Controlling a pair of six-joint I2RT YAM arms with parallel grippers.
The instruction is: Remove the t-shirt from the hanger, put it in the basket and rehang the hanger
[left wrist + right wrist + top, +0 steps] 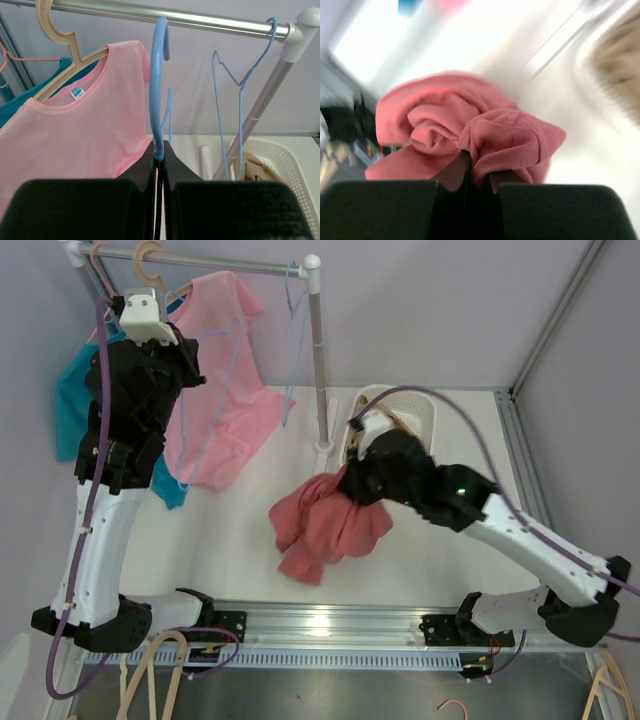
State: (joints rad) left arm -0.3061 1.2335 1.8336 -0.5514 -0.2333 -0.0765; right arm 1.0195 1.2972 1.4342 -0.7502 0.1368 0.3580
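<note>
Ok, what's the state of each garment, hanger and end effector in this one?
red t-shirt: off any hanger, bunched, gripped.
blue hanger: bare, in front of rail, gripped.
pink t-shirt: hanging on beige hanger.
wire hanger: bare, on rail.
left end effector: shut on blue hanger.
right end effector: shut on red t-shirt.

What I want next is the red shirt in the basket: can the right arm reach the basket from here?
Probably yes. The right gripper, shut on the red shirt, sits right beside the basket, with nothing between them in the top view; the rack post stands off to the left.
</note>
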